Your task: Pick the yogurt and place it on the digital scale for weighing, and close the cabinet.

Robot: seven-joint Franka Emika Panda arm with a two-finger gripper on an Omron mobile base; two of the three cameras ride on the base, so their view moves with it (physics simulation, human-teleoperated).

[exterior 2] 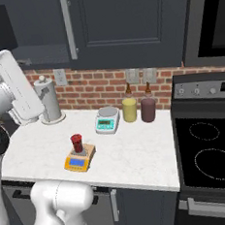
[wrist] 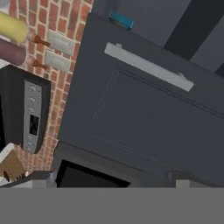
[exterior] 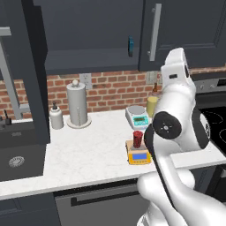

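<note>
Nearest, the yogurt (exterior: pixel 138 139) stands upright on the digital scale (exterior: pixel 139 154) near the worktop (exterior: pixel 88 145) front edge, so the weighing step looks done. Farther up, the jaws are spread and empty, facing the cabinet (wrist: pixel 144 113) door and its handle (wrist: pixel 148 66), probably to push it shut.

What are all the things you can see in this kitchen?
yogurt: one, dark red, on the orange scale
digital scale: one, orange-yellow, counter front
white scale: one, behind it
jars: two, yellow and maroon, by the brick wall
paper towel holder: one, grey, counter back
soap bottle: one, white, beside the sink
cabinet: one, dark navy, left door open
stove: one, black, right
robot arm: one, white
</note>
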